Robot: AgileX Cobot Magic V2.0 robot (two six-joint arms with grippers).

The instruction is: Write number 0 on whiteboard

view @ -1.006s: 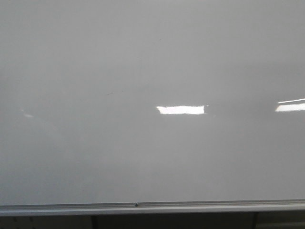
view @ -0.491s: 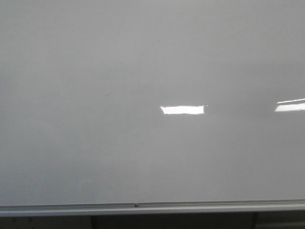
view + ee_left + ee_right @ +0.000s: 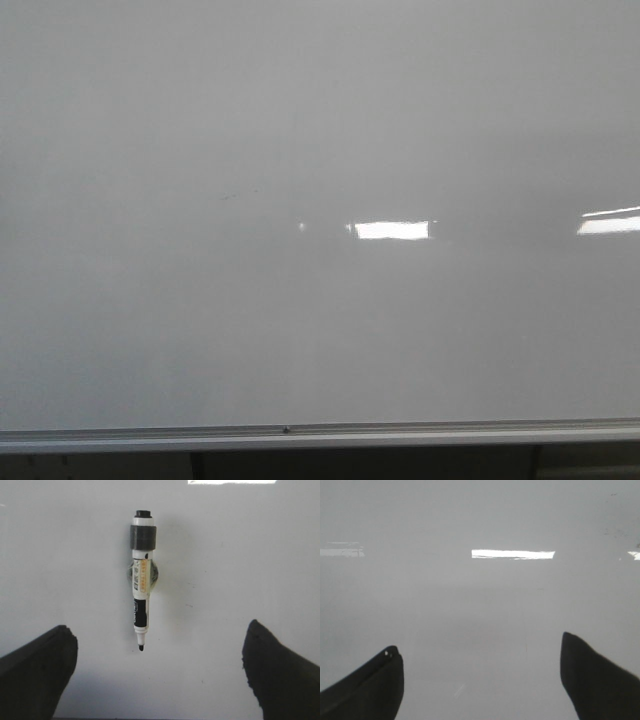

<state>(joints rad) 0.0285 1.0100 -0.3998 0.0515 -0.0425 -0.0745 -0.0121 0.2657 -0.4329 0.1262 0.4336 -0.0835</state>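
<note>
The whiteboard (image 3: 320, 150) fills the front view, with no number 0 visible on it. A marker (image 3: 141, 580) clings to its surface, tip uncapped. The left gripper (image 3: 160, 672) gapes wide before it; the right gripper (image 3: 481, 677) is likewise spread, holding nothing.

Whiteboard (image 3: 300, 120) fills view, silver rail (image 3: 320, 436) below, 2 glares.
</note>
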